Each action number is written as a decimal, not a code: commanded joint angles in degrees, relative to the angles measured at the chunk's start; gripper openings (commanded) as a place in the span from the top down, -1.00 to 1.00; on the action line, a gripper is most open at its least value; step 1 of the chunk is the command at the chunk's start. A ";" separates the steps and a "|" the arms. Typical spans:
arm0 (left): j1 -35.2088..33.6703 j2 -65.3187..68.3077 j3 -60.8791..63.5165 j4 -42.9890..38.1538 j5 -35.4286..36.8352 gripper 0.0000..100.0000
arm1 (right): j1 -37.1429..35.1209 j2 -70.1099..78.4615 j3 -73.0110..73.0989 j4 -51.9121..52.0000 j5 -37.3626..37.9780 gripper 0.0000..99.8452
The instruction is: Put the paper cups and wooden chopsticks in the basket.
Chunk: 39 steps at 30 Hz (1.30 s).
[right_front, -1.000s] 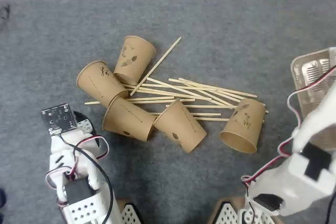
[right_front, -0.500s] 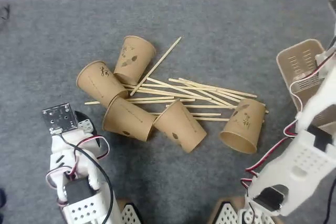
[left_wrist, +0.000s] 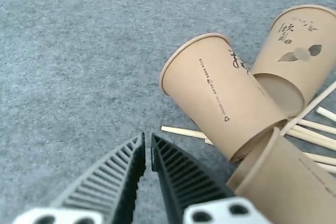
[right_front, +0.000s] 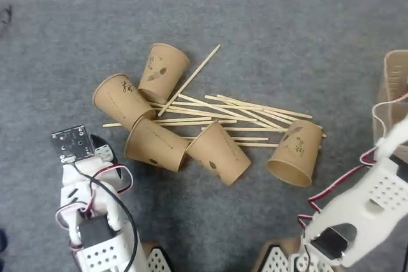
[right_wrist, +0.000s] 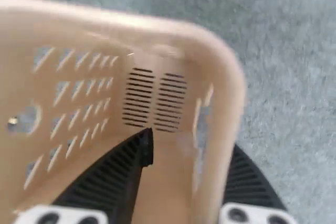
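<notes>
Five cups (right_front: 155, 143) crowd chopsticks (right_front: 255, 107); right pincer (right_wrist: 194, 145) opens at basket (right_wrist: 79, 24).

high view: overhead, looking down at a slant.
left wrist view: low, close on the left cups (left_wrist: 220, 98), shared with high.
right wrist view: close on basket (right_wrist: 79, 77), shared too.

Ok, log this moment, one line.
left end effector shut; right end effector opening at beige plastic basket; brown paper cups, wooden chopsticks loose
</notes>
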 commanded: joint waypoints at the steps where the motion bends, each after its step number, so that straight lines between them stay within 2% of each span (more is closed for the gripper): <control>1: 0.26 -0.97 -0.40 -1.58 0.18 0.97 | 1.36 1.71 0.09 2.24 2.37 0.60; 5: 0.26 -0.97 -0.40 -1.58 0.18 0.97 | 2.59 1.80 0.18 3.03 2.73 0.60; 7: 0.26 -0.97 -0.40 -1.58 0.18 0.97 | 2.59 1.89 0.97 4.53 5.54 0.63; 9: 0.26 -0.97 -0.40 -1.58 0.18 0.97 | 2.07 1.89 3.52 5.67 9.05 0.80; 11: 0.70 -0.97 -0.40 -1.58 0.18 0.97 | 0.75 1.89 5.80 5.76 8.70 1.00; 13: 1.49 -0.97 -0.40 -1.58 0.18 0.97 | -0.57 1.80 8.35 5.85 7.82 0.95; 24: 1.67 -0.97 -0.40 -1.58 0.18 0.97 | -13.93 1.36 19.87 5.93 0.26 0.98; 31: 1.67 -0.97 -0.40 -1.58 0.18 0.97 | -21.58 -3.74 20.66 5.58 -1.49 0.98; 33: 1.67 -0.97 -0.40 -1.58 0.18 0.97 | -23.52 -7.78 20.66 5.05 -1.58 0.92; 39: 1.67 -0.97 -0.40 -1.58 0.18 0.97 | -27.47 -14.73 20.84 4.88 -1.23 0.45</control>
